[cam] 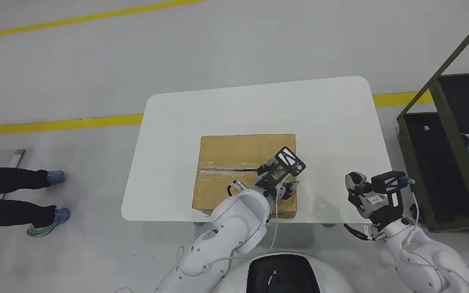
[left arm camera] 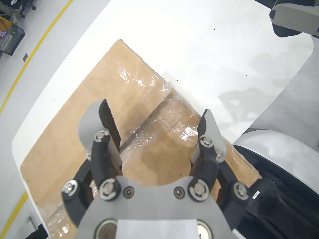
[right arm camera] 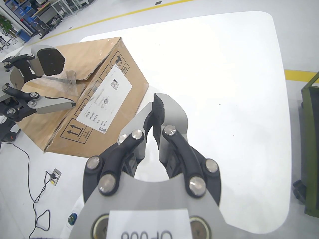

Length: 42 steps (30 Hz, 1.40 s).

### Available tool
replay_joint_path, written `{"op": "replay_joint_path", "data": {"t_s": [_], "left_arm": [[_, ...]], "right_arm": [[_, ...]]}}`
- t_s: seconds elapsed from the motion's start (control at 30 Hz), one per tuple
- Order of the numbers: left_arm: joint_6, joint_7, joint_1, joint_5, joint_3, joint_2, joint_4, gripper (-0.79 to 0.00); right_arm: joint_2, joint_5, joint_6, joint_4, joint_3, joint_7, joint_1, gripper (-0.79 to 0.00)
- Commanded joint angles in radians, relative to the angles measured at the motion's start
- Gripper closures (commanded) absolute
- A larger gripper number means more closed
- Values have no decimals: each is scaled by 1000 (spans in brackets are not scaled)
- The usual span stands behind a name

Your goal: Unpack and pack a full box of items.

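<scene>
Left tool (left arm camera: 155, 111): jaws spread wide, nothing between them. It hangs over the right end of the box's top, straddling the taped seam.
Left fingers: in the right wrist view one finger (right arm camera: 51, 62) stands above the top. The other finger (right arm camera: 57, 105) lies low along the top by the right edge. Whether it touches the cardboard I cannot tell.
Box (cam: 242, 157): brown cardboard, flaps down, lying flat on the near middle of the tabletop, with its near side close to the tabletop's near edge. It sits directly under the left tool and well left of the right tool.
Tape (left arm camera: 159, 125): clear and wrinkled, running left to right along the seam. A loose shred (right arm camera: 68, 75) sticks up between the left fingers.
Flap edge (right arm camera: 99, 62): crumpled and slightly lifted along the top's right edge, just beside the left tool.
Label (right arm camera: 104, 100): white sheet on the box's right side, facing the right tool.
Right tool (right arm camera: 155, 108): pads pressed together, holding nothing. It hangs over the near right part of the tabletop, well apart from the box.
Tabletop (cam: 330, 117): white with rounded corners, carrying the box.
Cart (cam: 432, 146): dark green, on the floor just right of the tabletop.
Floor line (cam: 73, 123): yellow, on the floor off the tabletop's left side.
</scene>
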State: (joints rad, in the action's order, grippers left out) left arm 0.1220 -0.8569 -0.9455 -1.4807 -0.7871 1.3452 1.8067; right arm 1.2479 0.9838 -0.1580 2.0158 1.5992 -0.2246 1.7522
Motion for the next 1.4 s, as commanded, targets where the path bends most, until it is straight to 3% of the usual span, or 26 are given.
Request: {"op": "replay_joint_path", "data": {"t_s": [0.0,0.07,0.2,0.37,0.53,0.9,1.07,1.37], "left_arm": [[1,0,0,-1,-1,3,-3,-551],[0,-1,0,-2,-2,6,-4,-480],[1,-5,-1,-5,-7,10,-2,-428],[2,-8,-6,-13,-18,14,-5,-477],[5,-10,-12,-23,-26,18,-8,-443],[13,-9,-25,-43,-39,26,-17,-231],[18,-8,-29,-52,-43,30,-18,0],[3,18,-53,-77,-69,34,35,0]], "right_arm": [[0,-2,1,-1,2,2,1,0],[-1,-4,1,-1,4,2,1,0],[-1,-8,-1,-1,6,3,3,0],[-2,-9,-1,1,6,4,4,0],[-3,-10,0,3,4,5,6,0],[-4,-11,4,5,4,8,8,0],[-5,-14,4,7,5,8,11,0],[-6,-19,1,14,2,9,13,0]]}}
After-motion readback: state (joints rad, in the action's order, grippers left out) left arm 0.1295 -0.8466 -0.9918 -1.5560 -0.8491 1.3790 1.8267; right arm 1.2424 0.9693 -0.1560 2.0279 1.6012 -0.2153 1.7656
